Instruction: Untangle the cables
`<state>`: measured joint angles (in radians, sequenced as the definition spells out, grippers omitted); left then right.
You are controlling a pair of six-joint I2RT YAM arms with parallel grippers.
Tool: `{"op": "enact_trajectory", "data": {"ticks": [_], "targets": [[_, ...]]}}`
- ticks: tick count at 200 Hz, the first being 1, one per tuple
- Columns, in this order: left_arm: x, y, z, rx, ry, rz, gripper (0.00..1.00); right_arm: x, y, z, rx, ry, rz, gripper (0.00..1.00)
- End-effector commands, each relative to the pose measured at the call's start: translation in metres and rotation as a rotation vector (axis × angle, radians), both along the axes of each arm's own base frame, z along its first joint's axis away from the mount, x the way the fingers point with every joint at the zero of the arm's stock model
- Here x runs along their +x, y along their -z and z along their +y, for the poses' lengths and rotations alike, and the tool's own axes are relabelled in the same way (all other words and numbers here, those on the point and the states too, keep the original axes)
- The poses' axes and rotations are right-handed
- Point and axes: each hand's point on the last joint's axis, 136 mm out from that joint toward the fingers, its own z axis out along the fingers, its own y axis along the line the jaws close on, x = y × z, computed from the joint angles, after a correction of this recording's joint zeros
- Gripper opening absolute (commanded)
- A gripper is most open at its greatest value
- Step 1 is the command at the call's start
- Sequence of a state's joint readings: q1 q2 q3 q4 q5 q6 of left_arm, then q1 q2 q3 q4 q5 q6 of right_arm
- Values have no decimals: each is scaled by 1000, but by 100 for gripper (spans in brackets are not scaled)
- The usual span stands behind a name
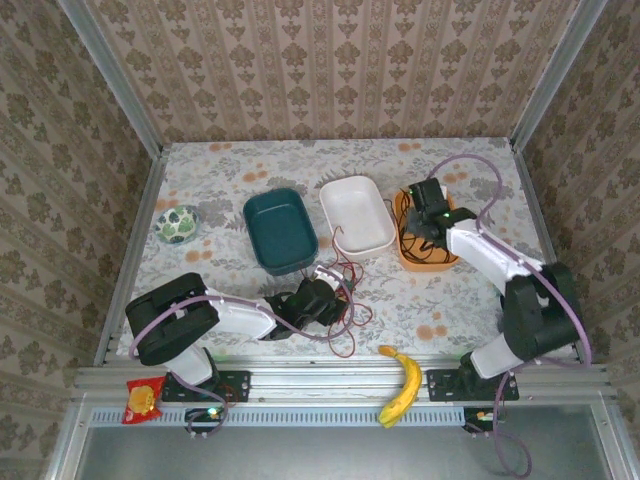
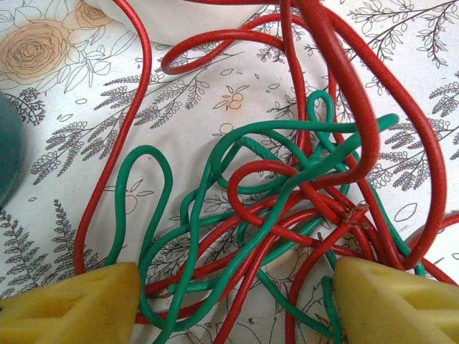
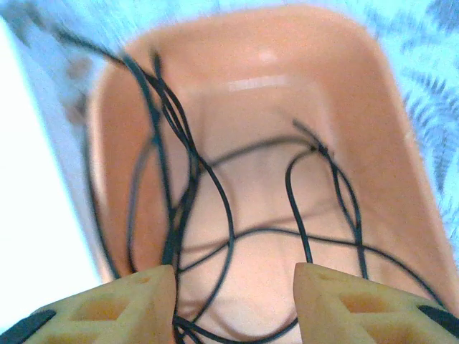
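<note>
Red cables (image 2: 326, 107) and green cables (image 2: 215, 168) lie knotted together on the floral table, right under my left gripper (image 2: 237, 304). Its yellow fingers (image 2: 79, 304) stand wide apart on either side of the tangle, gripping nothing. From above, the same red loops (image 1: 352, 300) spread beside the left gripper (image 1: 325, 300). Black cable (image 3: 190, 172) coils inside the orange tray (image 3: 387, 129). My right gripper (image 3: 233, 301) hangs open over that tray (image 1: 405, 262), the black loops lying between and below its fingers (image 3: 122, 304).
A white tray (image 1: 356, 213) and a teal tray (image 1: 279, 230) sit mid-table, the white one's rim close to the red loops. A small patterned bowl (image 1: 178, 224) is at the left. A banana (image 1: 402, 382) lies at the front edge, a red packet (image 1: 141, 399) by the left base.
</note>
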<state>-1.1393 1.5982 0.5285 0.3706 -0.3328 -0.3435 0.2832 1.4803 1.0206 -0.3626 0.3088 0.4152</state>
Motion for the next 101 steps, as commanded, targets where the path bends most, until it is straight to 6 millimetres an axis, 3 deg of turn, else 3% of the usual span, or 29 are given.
{"op": "enact_trajectory", "data": {"ticks": [1, 39, 74, 101], "targets": [[-25, 44, 28, 180, 39, 109, 73, 8, -29, 6, 37, -24, -76, 51], [-25, 45, 29, 185, 36, 109, 73, 22, -37, 45, 156, -190, -40, 52], [-24, 45, 31, 187, 28, 108, 73, 31, -12, 68, 209, -269, 89, 42], [-24, 45, 32, 192, 20, 108, 73, 37, 13, 65, 218, -243, 178, 30]]}}
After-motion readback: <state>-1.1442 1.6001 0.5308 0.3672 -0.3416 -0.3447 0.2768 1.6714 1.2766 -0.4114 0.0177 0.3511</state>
